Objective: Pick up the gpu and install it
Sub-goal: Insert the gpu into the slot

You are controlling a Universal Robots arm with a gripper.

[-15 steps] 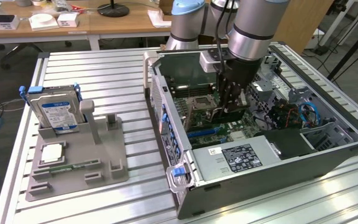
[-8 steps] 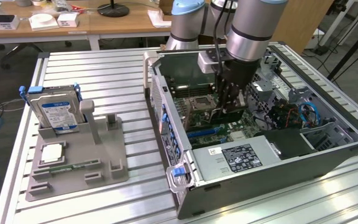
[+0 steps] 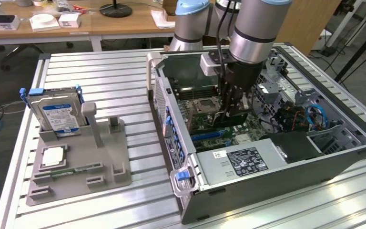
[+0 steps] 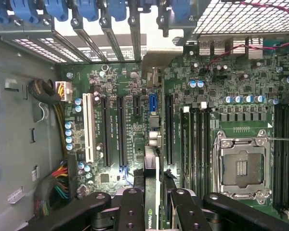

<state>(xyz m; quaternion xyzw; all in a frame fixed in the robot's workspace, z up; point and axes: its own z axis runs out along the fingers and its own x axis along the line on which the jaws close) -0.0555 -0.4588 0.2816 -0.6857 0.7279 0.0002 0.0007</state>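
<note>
- Pincer (image 4: 152,211) first: its black fingers (image 4: 130,211) are clamped on the top edge of the gpu (image 4: 152,192), holding the card edge-on between them, low inside the open computer case (image 3: 354,143).
- Going left to right in the exterior view, well off to the pincer's far side stands a grey parts holder (image 3: 106,157) with a silver hard drive (image 3: 57,117) upright in it – blue rails, blue-and-white label, print too small to read – and a narrow green memory stick (image 3: 75,170) standing on its long edge at its front.
- Next comes the case wall with its blue clips (image 3: 181,174), then the gripper itself, reaching straight down over the motherboard (image 3: 202,119).
- Beyond the pincer, toward the exterior view's right, sit the power supply (image 3: 247,160) with a black label I cannot read, and blue cables (image 3: 316,117).
- In the wrist view the card hangs just above the board, between the long black expansion slots (image 4: 120,130) and the memory slots (image 4: 195,139), with the empty processor socket (image 4: 241,166) further over; whether it is seated I cannot tell.
- Handling, as I judge it: light, stiff and thin, but fragile – best gripped across the cooler-covered body, as now, clear of contacts.
- Readable writing: an NVIDIA logo on the card by the fingertips.
</note>
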